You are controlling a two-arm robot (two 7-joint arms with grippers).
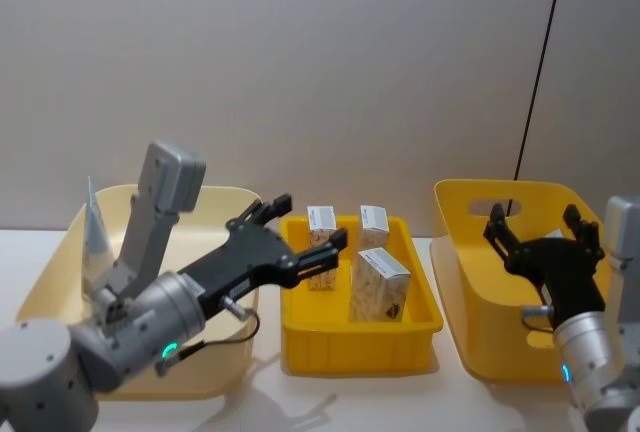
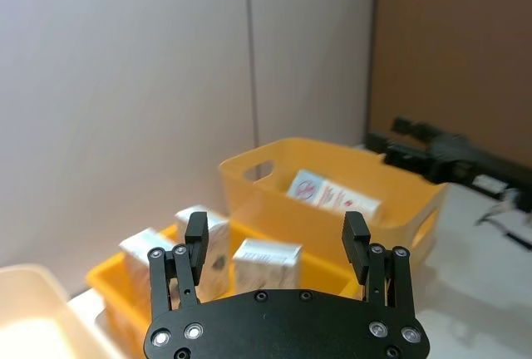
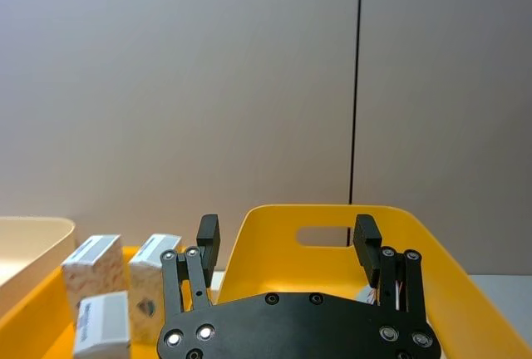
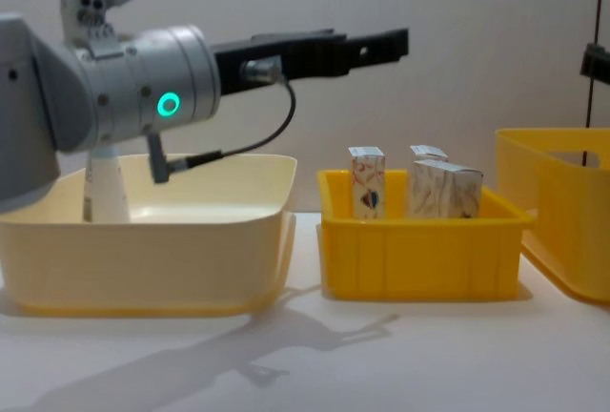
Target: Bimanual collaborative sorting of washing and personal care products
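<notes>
Head view, count: three bins in a row on a white tabletop (image 4: 305, 355). They are a cream plastic bin (image 1: 225, 192) on the left, a shallow yellow plastic tray (image 1: 360, 342) in the centre, and a deep yellow plastic bin with a handle slot (image 1: 480, 292) on the right.

Products: one tall pale blue-and-white squeeze tube (image 1: 97, 232) and three small cream cartons with brownish marbled print (image 1: 382, 287). The tube stands in the cream bin's far left corner with its narrow end up. All three cartons stand upright in the centre tray, two at the back and one nearer the front. Each has a white top panel.

A flat white pack with red print (image 2: 332, 194) lies inside the deep yellow bin.

The black left gripper (image 1: 315, 220) reaches from over the cream bin towards the tray's left side. Chest view puts it well above the cartons. Its fingers are spread wide, with nothing between them and touching nothing.

The black right gripper (image 1: 534, 217) is held over the deep yellow bin. Its fingers are also spread wide and it is empty.
</notes>
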